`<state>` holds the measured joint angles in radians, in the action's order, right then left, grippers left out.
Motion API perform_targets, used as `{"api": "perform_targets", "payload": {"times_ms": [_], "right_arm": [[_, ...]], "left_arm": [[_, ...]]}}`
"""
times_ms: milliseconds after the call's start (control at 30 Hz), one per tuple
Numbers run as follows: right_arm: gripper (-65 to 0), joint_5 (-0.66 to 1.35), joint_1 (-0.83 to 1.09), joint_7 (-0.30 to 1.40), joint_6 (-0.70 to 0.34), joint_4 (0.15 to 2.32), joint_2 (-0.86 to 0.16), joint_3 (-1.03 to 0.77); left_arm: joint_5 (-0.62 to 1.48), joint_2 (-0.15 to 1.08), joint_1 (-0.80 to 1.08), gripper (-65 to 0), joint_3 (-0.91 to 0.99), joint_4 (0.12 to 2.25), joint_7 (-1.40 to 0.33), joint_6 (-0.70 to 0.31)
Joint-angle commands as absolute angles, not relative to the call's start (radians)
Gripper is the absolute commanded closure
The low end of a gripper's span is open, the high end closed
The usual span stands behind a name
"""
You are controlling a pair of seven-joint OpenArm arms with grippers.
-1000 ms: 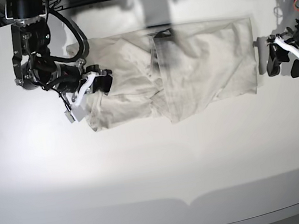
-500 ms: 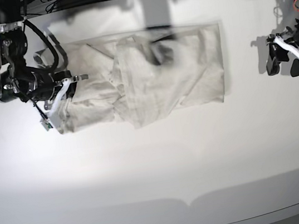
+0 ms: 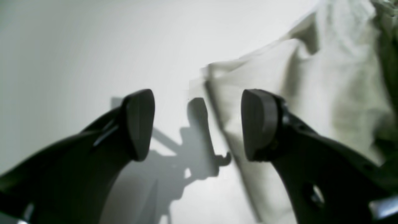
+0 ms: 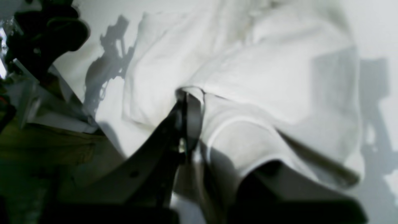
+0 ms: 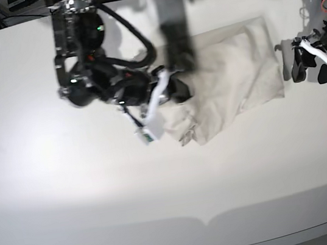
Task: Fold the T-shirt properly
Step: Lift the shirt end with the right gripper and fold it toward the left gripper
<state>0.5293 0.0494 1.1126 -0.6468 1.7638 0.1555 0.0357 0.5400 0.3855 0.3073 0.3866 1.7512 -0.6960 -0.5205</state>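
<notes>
One shirt, two grippers on our table.
We see the right gripper (image 4: 189, 105) pinching one pale beige cotton T-shirt (image 5: 237, 77); the left gripper (image 3: 199, 124) gapes wide, holding nothing.

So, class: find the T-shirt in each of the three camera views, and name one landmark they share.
Base view: the T-shirt lies bunched at upper centre-right on the table, with the right gripper at its left end.
Left wrist view: upper right, behind the open left gripper.
Right wrist view: it fills the middle, pinched by the closed gripper.
Shared landmark: the white table.
</notes>
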Motion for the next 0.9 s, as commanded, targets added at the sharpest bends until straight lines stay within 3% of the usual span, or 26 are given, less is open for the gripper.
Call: {"api": "perform_targets", "payload": {"times_ms": [0, 233, 400, 533, 633, 733, 767, 867], "right_arm": [[0.0, 0.53, 0.035, 1.069, -0.635, 1.785, 0.157, 0.065], [0.0, 0.393, 0.036, 0.904, -0.46, 1.77, 0.157, 0.317], [0.0, 0.362, 0.036, 0.897, -0.433, 1.77, 0.157, 0.354], [0.0, 0.361, 0.036, 0.897, -0.433, 1.77, 0.157, 0.353], [0.0, 0.337, 0.036, 0.893, -0.433, 1.77, 0.157, 0.353], [0.0, 0.335, 0.035, 0.878, -0.433, 1.77, 0.157, 0.353], [0.0, 0.335, 0.035, 0.869, -0.433, 1.77, 0.157, 0.353], [0.0, 0.335, 0.033, 0.852, -0.433, 1.77, 0.157, 0.354]], "left_arm": [[0.551, 0.402, 0.299, -42.5, 0.394, 1.764, -0.681, -0.529], [0.551, 0.482, 0.299, -42.5, 0.394, 1.764, -0.667, -0.539], [0.494, 0.568, 0.299, -42.5, 0.394, 1.74, -0.64, -0.534], [0.482, 0.587, 0.3, -40.8, 0.393, 1.578, -0.555, -0.523], [0.534, 0.577, 0.299, -28.5, 0.392, 1.427, -0.502, -0.528], [0.559, 0.576, 0.299, -4.2, 0.392, 1.35, -0.474, -0.551], [0.559, 0.574, 0.299, 0.0, 0.392, 1.34, -0.474, -0.569], [0.566, 0.543, 0.299, 0.0, 0.392, 1.335, -0.478, -0.613]]}}
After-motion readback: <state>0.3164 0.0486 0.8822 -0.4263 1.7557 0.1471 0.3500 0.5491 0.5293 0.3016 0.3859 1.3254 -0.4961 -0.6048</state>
